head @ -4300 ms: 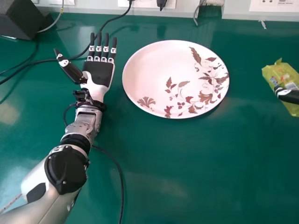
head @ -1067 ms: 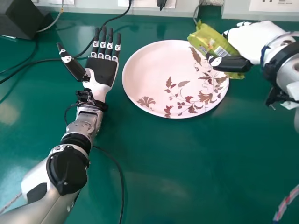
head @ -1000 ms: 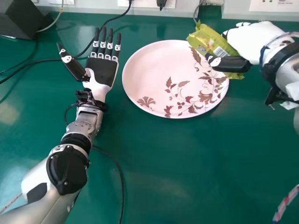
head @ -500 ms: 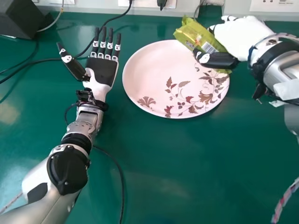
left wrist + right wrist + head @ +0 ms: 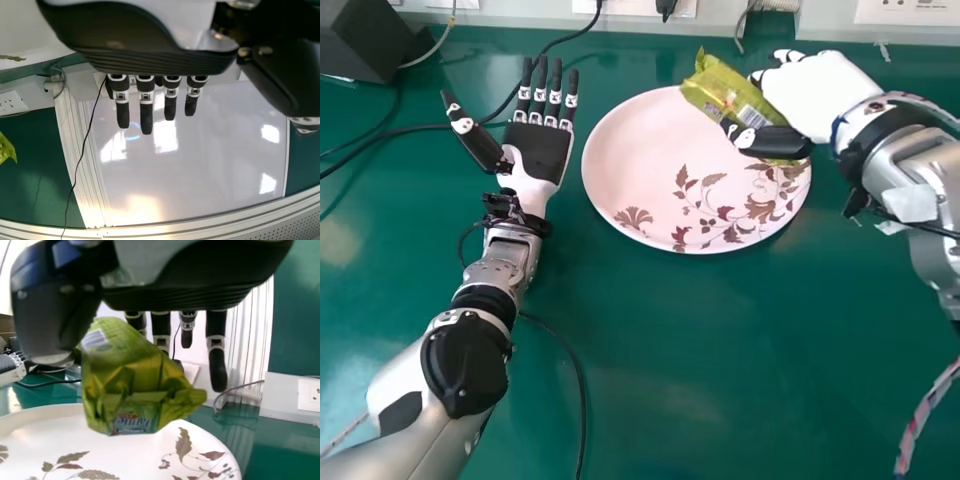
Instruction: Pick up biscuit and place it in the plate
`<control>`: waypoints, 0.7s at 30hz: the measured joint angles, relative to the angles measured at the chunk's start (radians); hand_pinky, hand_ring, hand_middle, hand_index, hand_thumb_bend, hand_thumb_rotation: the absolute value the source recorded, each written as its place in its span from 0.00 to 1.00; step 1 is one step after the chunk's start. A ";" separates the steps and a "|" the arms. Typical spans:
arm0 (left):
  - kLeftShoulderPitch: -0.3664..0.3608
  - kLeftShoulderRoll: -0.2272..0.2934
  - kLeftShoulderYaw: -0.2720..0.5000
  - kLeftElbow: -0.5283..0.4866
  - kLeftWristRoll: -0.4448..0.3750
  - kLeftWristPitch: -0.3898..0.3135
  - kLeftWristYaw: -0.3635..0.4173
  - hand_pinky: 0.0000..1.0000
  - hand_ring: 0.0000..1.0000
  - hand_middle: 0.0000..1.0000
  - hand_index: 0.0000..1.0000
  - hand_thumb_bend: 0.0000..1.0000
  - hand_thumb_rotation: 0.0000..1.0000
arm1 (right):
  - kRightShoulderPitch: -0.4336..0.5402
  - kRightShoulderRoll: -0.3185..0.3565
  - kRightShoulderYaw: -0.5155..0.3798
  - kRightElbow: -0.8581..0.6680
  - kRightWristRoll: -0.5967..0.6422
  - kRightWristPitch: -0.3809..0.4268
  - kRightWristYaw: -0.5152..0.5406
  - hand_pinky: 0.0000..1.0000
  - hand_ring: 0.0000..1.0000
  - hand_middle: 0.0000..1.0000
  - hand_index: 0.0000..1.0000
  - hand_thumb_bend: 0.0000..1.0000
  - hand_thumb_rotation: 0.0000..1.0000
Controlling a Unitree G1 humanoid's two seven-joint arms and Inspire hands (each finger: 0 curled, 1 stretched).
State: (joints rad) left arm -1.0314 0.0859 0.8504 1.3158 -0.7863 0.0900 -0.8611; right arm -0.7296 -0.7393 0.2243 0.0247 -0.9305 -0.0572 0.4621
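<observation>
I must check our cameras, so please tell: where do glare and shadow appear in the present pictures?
Head view: soft glare at the far left of the green table, thin shadow at the lower right of the plate; left wrist view: bright patches on the glossy pale panel; right wrist view: pale reflection on the table beyond the plate.

The plate (image 5: 660,150) looks glossy, the wrapper (image 5: 725,92) crinkled, shiny plastic, the tabletop (image 5: 650,370) smooth, perhaps painted.

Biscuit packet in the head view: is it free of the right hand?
No, the right hand has the packet pinched between its thumb and fingers at the far rim of the plate.
</observation>
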 measured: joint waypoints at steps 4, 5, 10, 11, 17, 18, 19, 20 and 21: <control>0.000 -0.001 0.000 -0.001 0.000 -0.003 -0.001 0.85 0.85 0.95 1.00 1.00 0.64 | -0.006 0.004 0.020 0.037 -0.003 -0.014 -0.017 0.28 0.16 0.44 0.49 0.52 0.00; 0.000 -0.001 -0.001 -0.001 0.000 -0.003 -0.007 0.85 0.85 0.95 1.00 1.00 0.63 | -0.007 0.005 0.025 0.048 -0.003 -0.018 -0.022 0.28 0.15 0.44 0.49 0.52 0.00; -0.001 -0.003 -0.001 -0.003 0.000 -0.002 -0.014 0.85 0.84 0.94 0.99 1.00 0.61 | -0.036 0.026 0.055 0.112 -0.005 -0.036 -0.043 0.28 0.15 0.44 0.49 0.52 0.00; -0.001 -0.004 -0.001 -0.004 0.000 -0.002 -0.014 0.85 0.84 0.94 0.99 1.00 0.61 | -0.042 0.029 0.061 0.124 -0.005 -0.042 -0.047 0.28 0.15 0.44 0.49 0.52 0.00; -0.001 -0.007 -0.002 -0.008 0.000 -0.003 -0.015 0.87 0.85 0.94 0.99 1.00 0.60 | -0.085 0.052 0.107 0.215 -0.010 -0.065 -0.058 0.28 0.15 0.44 0.49 0.52 0.00; -0.001 -0.007 -0.003 -0.008 0.000 -0.003 -0.016 0.87 0.85 0.94 0.99 1.00 0.60 | -0.089 0.057 0.111 0.227 -0.010 -0.065 -0.059 0.28 0.15 0.44 0.49 0.52 0.00; -0.001 -0.007 -0.003 -0.008 0.000 -0.004 -0.017 0.86 0.85 0.94 0.99 1.00 0.60 | -0.091 0.062 0.114 0.235 -0.011 -0.065 -0.059 0.28 0.15 0.44 0.49 0.52 0.00; -0.001 -0.007 -0.003 -0.009 0.000 -0.004 -0.017 0.86 0.85 0.94 0.99 1.00 0.60 | -0.095 0.066 0.120 0.242 -0.013 -0.066 -0.059 0.27 0.15 0.44 0.50 0.52 0.00; -0.001 -0.007 -0.003 -0.009 0.000 -0.005 -0.017 0.86 0.85 0.94 0.99 1.00 0.60 | -0.099 0.070 0.124 0.250 -0.015 -0.066 -0.061 0.27 0.15 0.44 0.50 0.52 0.00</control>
State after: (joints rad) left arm -1.0328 0.0786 0.8470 1.3070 -0.7861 0.0851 -0.8781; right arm -0.8288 -0.6694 0.3481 0.2748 -0.9459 -0.1236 0.4013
